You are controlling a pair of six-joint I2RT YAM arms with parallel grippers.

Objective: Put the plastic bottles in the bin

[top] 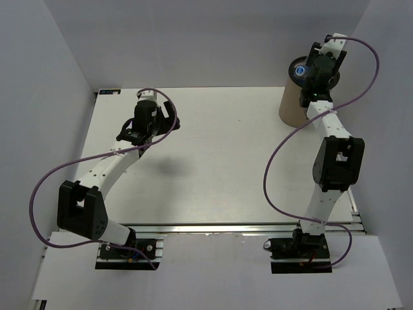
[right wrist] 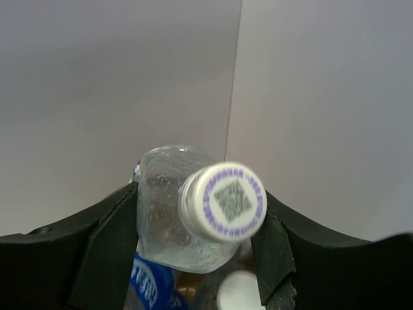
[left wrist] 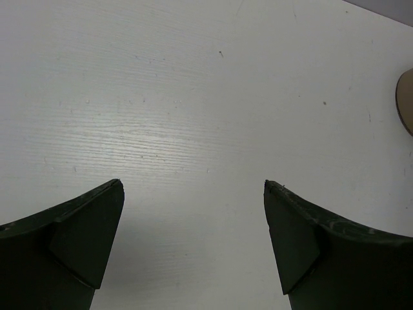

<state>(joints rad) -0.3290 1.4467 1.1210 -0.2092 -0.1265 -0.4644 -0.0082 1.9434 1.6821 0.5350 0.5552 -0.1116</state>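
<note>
Overhead view first: the left arm bends across the left half of the white table (top: 226, 161), and the left gripper (top: 169, 121) hangs well above the bare surface towards the far edge. At the far right corner stands the tan bin (top: 292, 106), upright. The right arm stretches forward over it, so the right gripper (top: 317, 68) hangs directly above the bin's dark mouth. A spot of blue shows at that mouth just beside the gripper, but from this height I cannot tell what it belongs to. A purple cable (top: 274, 168) loops off each arm. Left wrist view: the two dark fingers (left wrist: 84, 232) stand spread wide apart with only white tabletop between them, grasping nothing, and a sliver of the tan bin (left wrist: 406, 103) cuts in at the right border, well apart from the fingers. Right wrist view: the fingers are clamped on a clear plastic bottle (right wrist: 164, 206), one pad pressing each side of its shoulder, with the white cap (right wrist: 224, 201) and its purple print tilted towards the camera. Pale walls (right wrist: 116, 84) fill the background. Beneath the held bottle the blue label (right wrist: 145, 284) and a white cap (right wrist: 239, 292) of other bottles show; this view does not show the bin's rim around them
</note>
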